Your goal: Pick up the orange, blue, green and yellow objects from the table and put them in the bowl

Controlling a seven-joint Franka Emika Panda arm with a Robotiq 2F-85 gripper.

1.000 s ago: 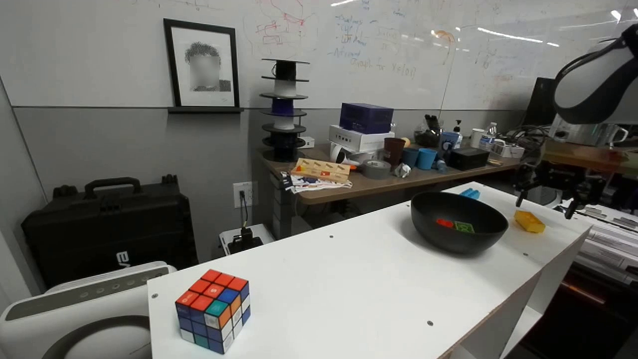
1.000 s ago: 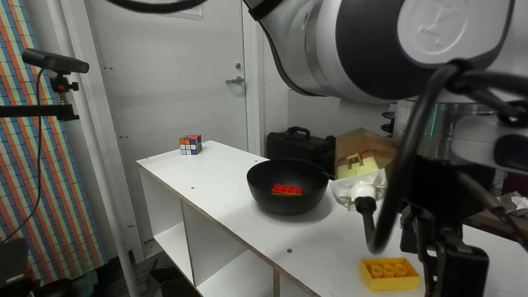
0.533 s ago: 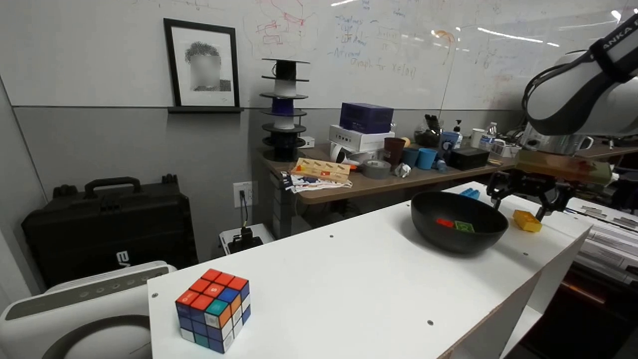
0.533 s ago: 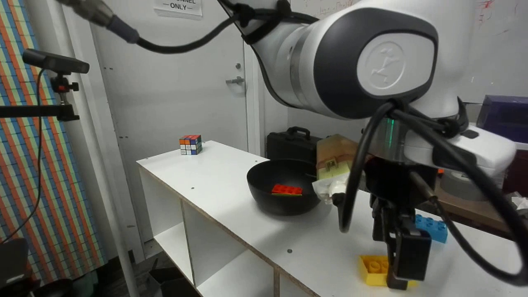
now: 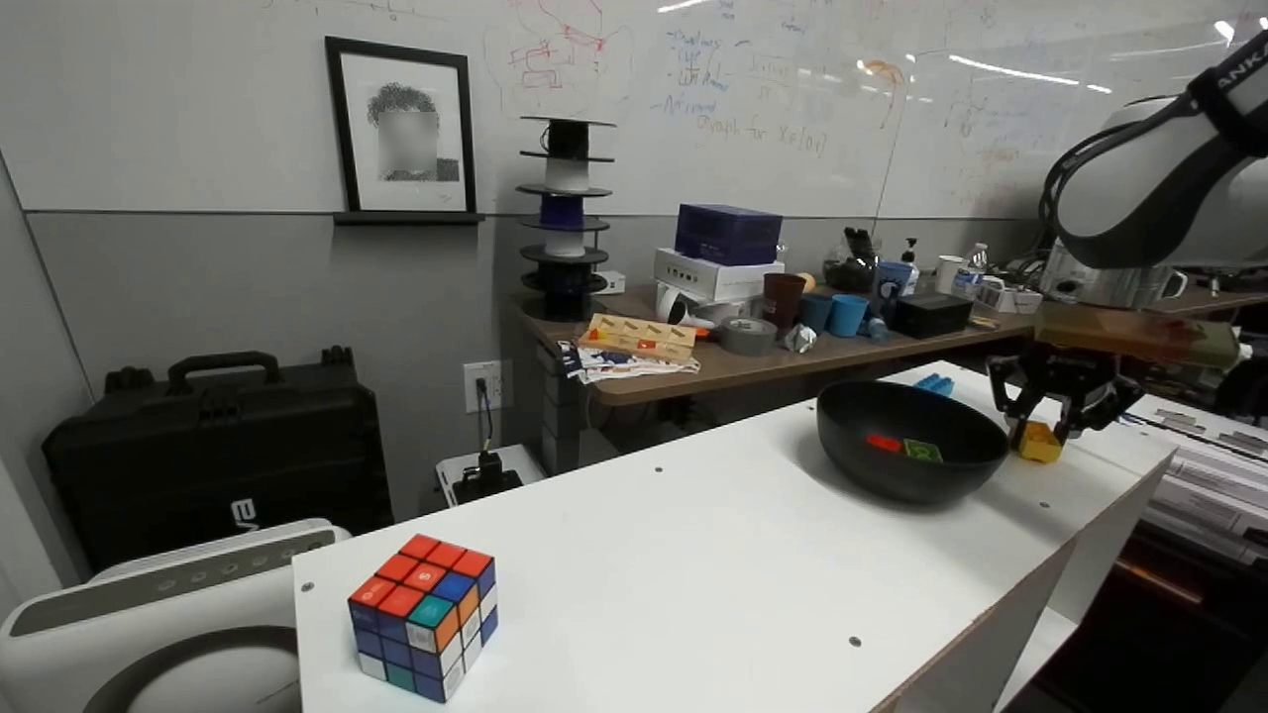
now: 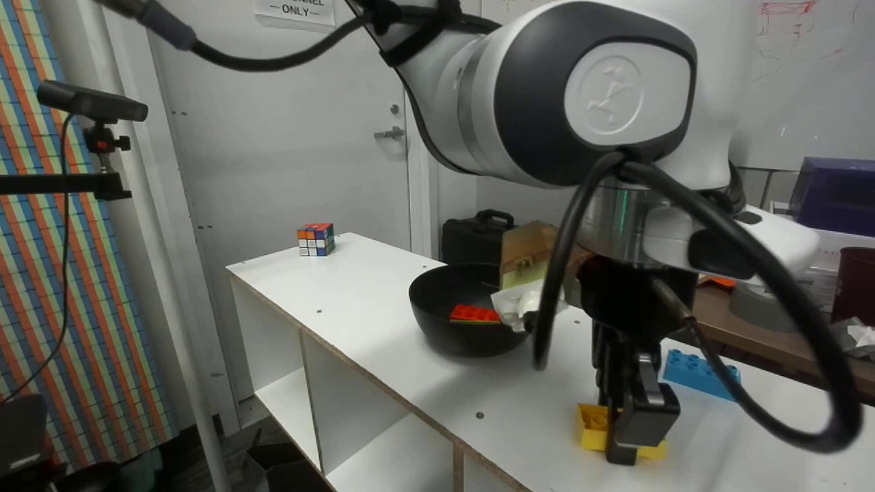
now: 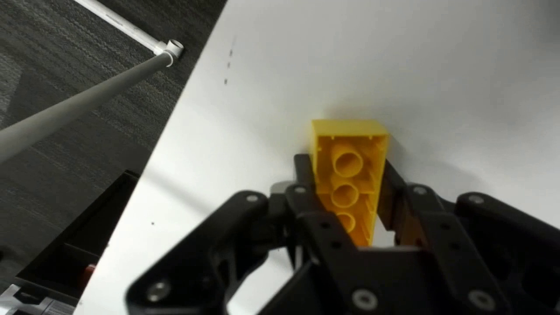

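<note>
The yellow brick (image 7: pixel 350 129) lies on the white table with its hollow underside up. My gripper (image 7: pixel 344 175) is shut on it, one finger against each long side. In both exterior views the gripper (image 5: pixel 1040 433) is down at table level, to the right of the black bowl (image 5: pixel 892 483). Inside the bowl rest a red-orange brick (image 5: pixel 885 443) and a green brick (image 5: pixel 922 452). A blue brick (image 6: pixel 697 372) lies on the table behind the gripper, partly covered by a cable; in an exterior view the bowl hides some of this blue brick (image 5: pixel 934 384).
A Rubik's cube (image 5: pixel 426 619) stands at the far end of the white table (image 5: pixel 634 584). Close beside the gripper is the bowl's rim. A loose black cable (image 6: pixel 786 301) loops from the arm. The table's front edge (image 6: pixel 383 387) drops to open shelving.
My gripper has come down and across towards the bowl, and its fingers have closed on the yellow brick. The brick has shifted slightly towards the bowl. The other bricks stay put.
</note>
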